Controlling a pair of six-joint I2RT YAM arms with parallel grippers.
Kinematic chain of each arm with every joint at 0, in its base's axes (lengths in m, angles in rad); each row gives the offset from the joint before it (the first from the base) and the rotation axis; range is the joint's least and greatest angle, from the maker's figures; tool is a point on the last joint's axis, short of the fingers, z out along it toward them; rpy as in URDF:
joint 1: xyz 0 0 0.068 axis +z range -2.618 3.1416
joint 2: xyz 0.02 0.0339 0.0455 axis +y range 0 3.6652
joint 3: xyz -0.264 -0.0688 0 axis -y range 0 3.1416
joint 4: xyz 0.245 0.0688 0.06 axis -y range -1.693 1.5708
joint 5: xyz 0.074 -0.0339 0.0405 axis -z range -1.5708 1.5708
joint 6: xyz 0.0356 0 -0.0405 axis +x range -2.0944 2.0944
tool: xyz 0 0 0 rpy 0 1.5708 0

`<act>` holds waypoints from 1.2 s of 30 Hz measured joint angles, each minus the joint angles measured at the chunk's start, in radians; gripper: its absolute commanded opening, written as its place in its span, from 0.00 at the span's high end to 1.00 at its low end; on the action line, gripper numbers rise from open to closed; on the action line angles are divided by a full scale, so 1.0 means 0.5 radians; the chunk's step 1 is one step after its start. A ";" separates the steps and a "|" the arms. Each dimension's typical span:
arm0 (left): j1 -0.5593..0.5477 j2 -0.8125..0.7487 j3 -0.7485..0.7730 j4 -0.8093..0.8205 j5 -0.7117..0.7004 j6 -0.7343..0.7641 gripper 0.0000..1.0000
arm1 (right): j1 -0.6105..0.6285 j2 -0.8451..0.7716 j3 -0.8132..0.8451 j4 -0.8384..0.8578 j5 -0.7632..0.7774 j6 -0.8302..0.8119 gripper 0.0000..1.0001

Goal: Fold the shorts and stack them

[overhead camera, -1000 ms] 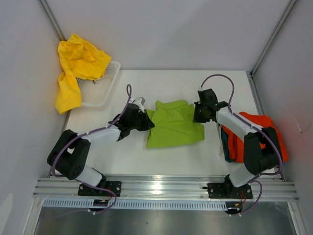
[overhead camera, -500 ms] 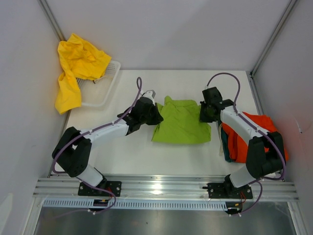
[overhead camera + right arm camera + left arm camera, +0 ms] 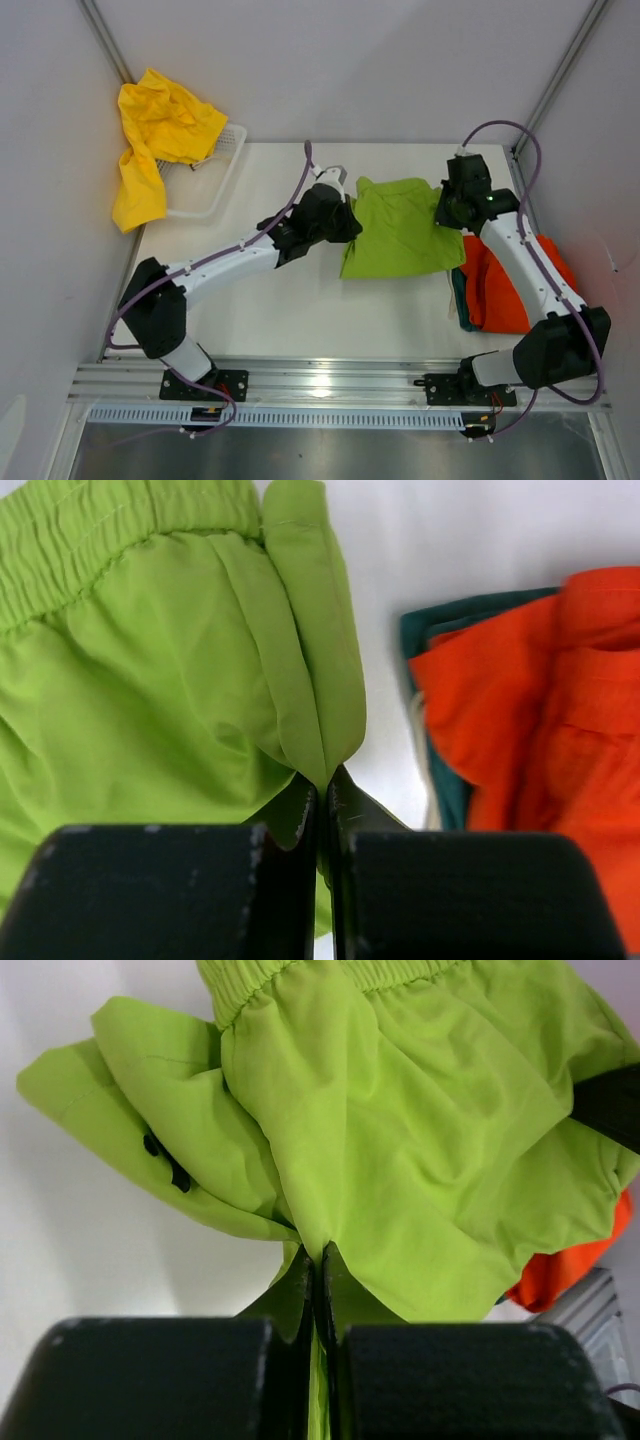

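Folded lime green shorts point(image 3: 400, 228) hang between my two grippers, lifted off the table toward its right side. My left gripper point(image 3: 347, 222) is shut on their left edge, the cloth pinched between its jaws point(image 3: 320, 1260). My right gripper point(image 3: 447, 212) is shut on their right edge point(image 3: 325, 778). The lime green shorts point(image 3: 420, 1130) point(image 3: 150, 670) fill most of the left wrist view and the left half of the right one. Just right of them lies a pile of orange-red shorts point(image 3: 515, 285) point(image 3: 540, 720) on dark teal shorts point(image 3: 460, 300) point(image 3: 450, 790). Yellow shorts point(image 3: 155, 140) drape over the basket at the back left.
A white plastic basket point(image 3: 215, 180) stands at the table's back left corner, against the left wall. Walls close in the table point(image 3: 300, 320) on the left, back and right. A metal rail point(image 3: 340, 385) with both arm bases runs along the near edge.
Both grippers have carried the lime green shorts to the right and slightly back, from the table's middle to beside the orange-red pile. Both arms have stretched out further.
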 measured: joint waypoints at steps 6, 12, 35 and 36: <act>-0.237 0.209 0.360 -0.005 -0.122 -0.005 1.00 | -0.329 -0.149 0.050 -0.132 0.088 -0.043 1.00; -0.464 0.590 0.748 0.017 -0.197 -0.052 1.00 | -0.680 -0.285 0.065 -0.259 0.230 -0.088 1.00; -0.870 1.534 1.600 0.404 -0.383 0.032 1.00 | -1.443 -0.165 0.181 -0.269 0.597 -0.014 1.00; -0.875 1.543 1.600 0.439 -0.381 0.028 1.00 | -1.449 -0.165 0.181 -0.255 0.623 0.005 1.00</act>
